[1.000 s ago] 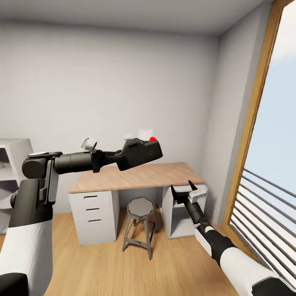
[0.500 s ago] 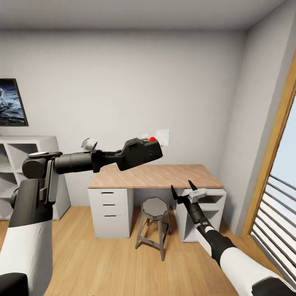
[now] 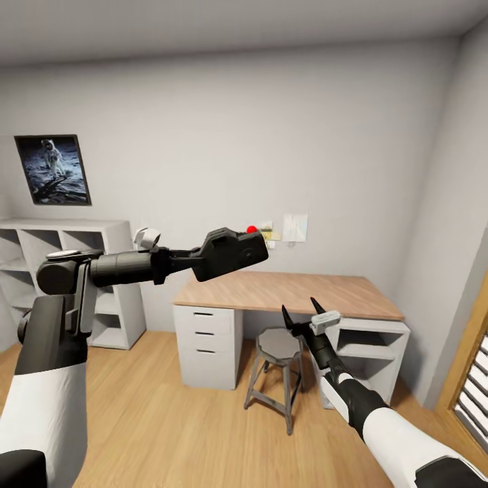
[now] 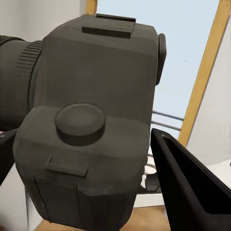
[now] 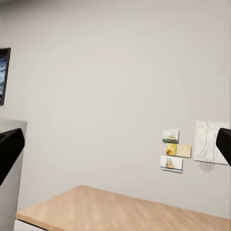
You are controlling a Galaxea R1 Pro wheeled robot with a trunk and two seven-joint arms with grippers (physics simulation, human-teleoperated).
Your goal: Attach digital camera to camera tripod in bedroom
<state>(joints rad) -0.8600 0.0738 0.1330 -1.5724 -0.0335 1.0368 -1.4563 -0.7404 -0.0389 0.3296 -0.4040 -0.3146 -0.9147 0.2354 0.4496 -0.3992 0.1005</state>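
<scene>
My left gripper (image 3: 207, 259) is shut on the digital camera (image 3: 230, 253), a chunky black body with its red button (image 3: 251, 230) on top, held at chest height in front of me. Up close in the left wrist view, the camera body (image 4: 91, 120) sits between the dark fingers (image 4: 187, 187). Lower and to the right, my right gripper (image 3: 299, 306) stands open with nothing in it; its fingertips (image 5: 9, 149) frame a white wall and a desk top. The camera tripod is out of view.
A wood-topped desk (image 3: 291, 291) with white drawers stands against the far wall, with a grey round stool (image 3: 278, 342) in front. A white shelf unit (image 3: 68, 271) and an astronaut poster (image 3: 53, 169) are at the left. A window frame (image 3: 468, 366) is at the right edge.
The whole view has swung left: desk and stool slid right in the picture, the window has nearly left it, and the poster and shelf came in. Both arms keep their pose.
</scene>
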